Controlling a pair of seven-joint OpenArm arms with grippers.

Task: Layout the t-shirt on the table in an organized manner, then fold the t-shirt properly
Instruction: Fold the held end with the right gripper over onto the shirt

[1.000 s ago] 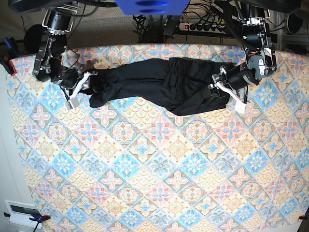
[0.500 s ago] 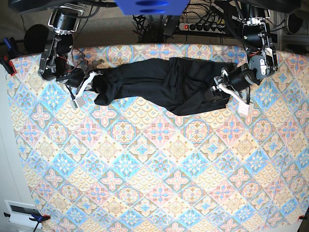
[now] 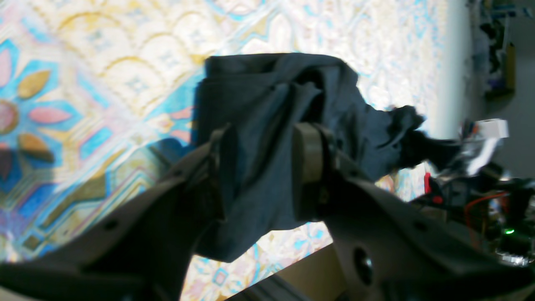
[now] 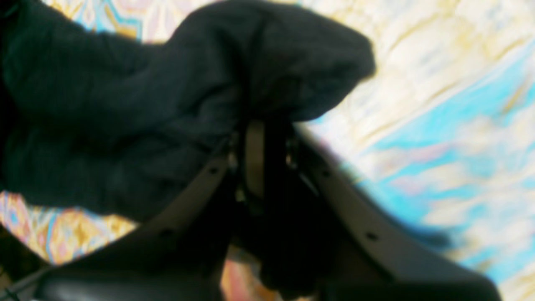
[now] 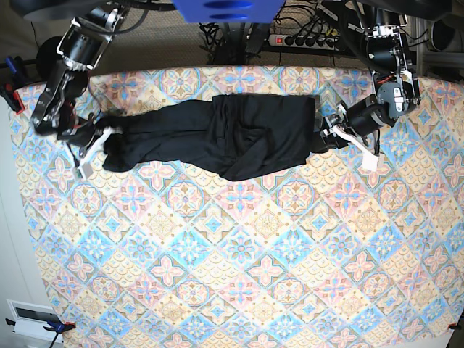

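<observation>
At nine o'clock in the base view, our right claw (image 5: 93, 147) has swung further outward than it was a second ago, and it has gone from spread to pressed together on a bunch of the t-shirt (image 5: 217, 134); the right wrist view shows black cloth gathered over the nearly closed fingers (image 4: 255, 154). With that pull, the whole garment has slid toward nine o'clock along the far edge of the tabletop (image 5: 239, 261), and its dark band now reaches further that way than before.

Moving on to three o'clock, our left claw (image 5: 341, 136) has barely shifted. In the left wrist view it hovers over the t-shirt (image 3: 267, 138) with half-spread fingers (image 3: 307, 154), holding nothing.

We judge this as the layout step under way: one end is held and the cloth is being drawn out lengthwise. The shirt remains a rumpled strip with a heavy overlap in the middle, so we think it needs spreading toward six o'clock before any fold can begin.
</observation>
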